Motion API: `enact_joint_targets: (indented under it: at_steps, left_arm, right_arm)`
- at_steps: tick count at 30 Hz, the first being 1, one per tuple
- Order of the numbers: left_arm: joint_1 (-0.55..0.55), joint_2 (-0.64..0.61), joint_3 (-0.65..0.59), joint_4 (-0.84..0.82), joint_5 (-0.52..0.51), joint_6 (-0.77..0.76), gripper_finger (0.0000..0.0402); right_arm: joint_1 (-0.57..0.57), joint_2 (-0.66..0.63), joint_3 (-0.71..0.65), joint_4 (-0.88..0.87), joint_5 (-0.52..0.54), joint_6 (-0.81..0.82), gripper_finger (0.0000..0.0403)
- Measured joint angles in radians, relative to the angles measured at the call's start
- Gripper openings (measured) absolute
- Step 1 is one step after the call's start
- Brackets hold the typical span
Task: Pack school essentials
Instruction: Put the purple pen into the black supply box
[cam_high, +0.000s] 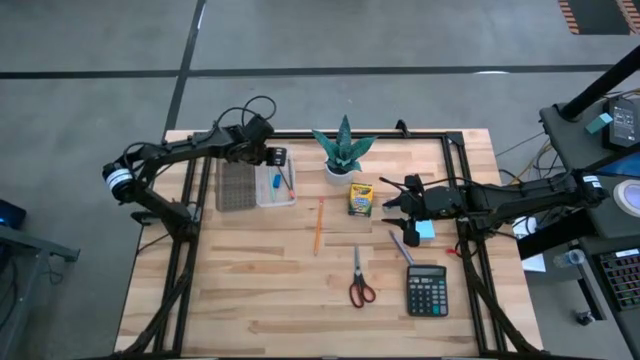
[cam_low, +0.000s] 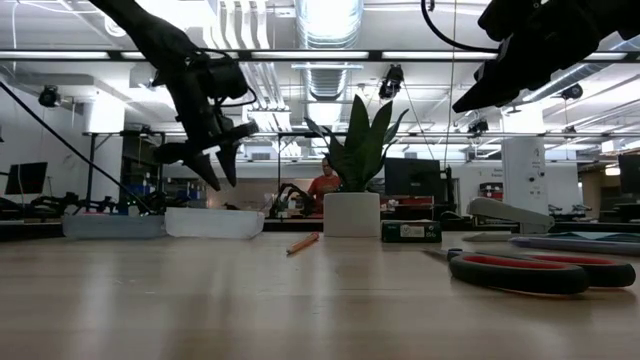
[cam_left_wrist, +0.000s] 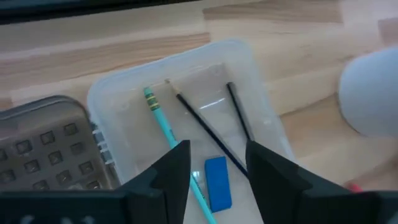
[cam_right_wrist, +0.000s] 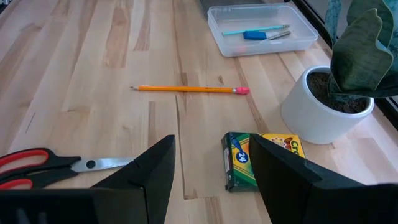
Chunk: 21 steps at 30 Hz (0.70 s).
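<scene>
A clear tray (cam_high: 276, 187) (cam_left_wrist: 124, 106) lies on the table at the far left and holds a teal pencil (cam_left_wrist: 163, 122), two thin dark pens (cam_left_wrist: 205, 127) and a small blue piece (cam_left_wrist: 217, 182). My left gripper (cam_high: 277, 157) (cam_left_wrist: 217, 167) (cam_low: 217, 166) hangs open above the tray, touching nothing. The yellow-green crayon box (cam_high: 360, 198) (cam_right_wrist: 241, 160) lies flat beside the plant. My right gripper (cam_high: 390, 203) (cam_right_wrist: 211, 171) hovers open above the table, just to the right of the box. An orange pencil (cam_high: 318, 226) (cam_right_wrist: 189, 89), red-handled scissors (cam_high: 360, 281) (cam_right_wrist: 37, 165) and a light-blue sticky pad (cam_high: 426, 231) lie flat.
A grey lid (cam_high: 237, 186) lies left of the tray. The spiky plant in its white pot (cam_high: 343, 153) (cam_right_wrist: 326, 102) stands at the far middle, close to the crayon box. A black calculator (cam_high: 427, 291) and a pen (cam_high: 401, 246) lie near the right. Bare wood spans the near left.
</scene>
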Motion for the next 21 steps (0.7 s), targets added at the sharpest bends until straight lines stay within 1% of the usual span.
enact_joint_targets:
  at_steps: [4,7,15,21]
  left_arm:
    - [-0.013,-0.031,0.004,0.006,0.008,0.056,0.0136]
    - [-0.047,-0.066,0.004,0.037,0.008,0.101,0.0136]
    - [-0.205,-0.157,-0.007,0.191,0.007,0.195,0.0136]
    - [-0.328,-0.186,-0.007,0.264,-0.005,0.342,0.0136]
  right_arm:
    - [0.0,0.0,0.0,0.0,0.0,0.0,0.0194]
    - [0.0,0.0,0.0,0.0,0.0,0.0,0.0194]
    - [0.0,0.0,0.0,0.001,0.053,0.001,0.0194]
    - [0.0,0.0,0.0,0.002,0.053,0.035,0.0194]
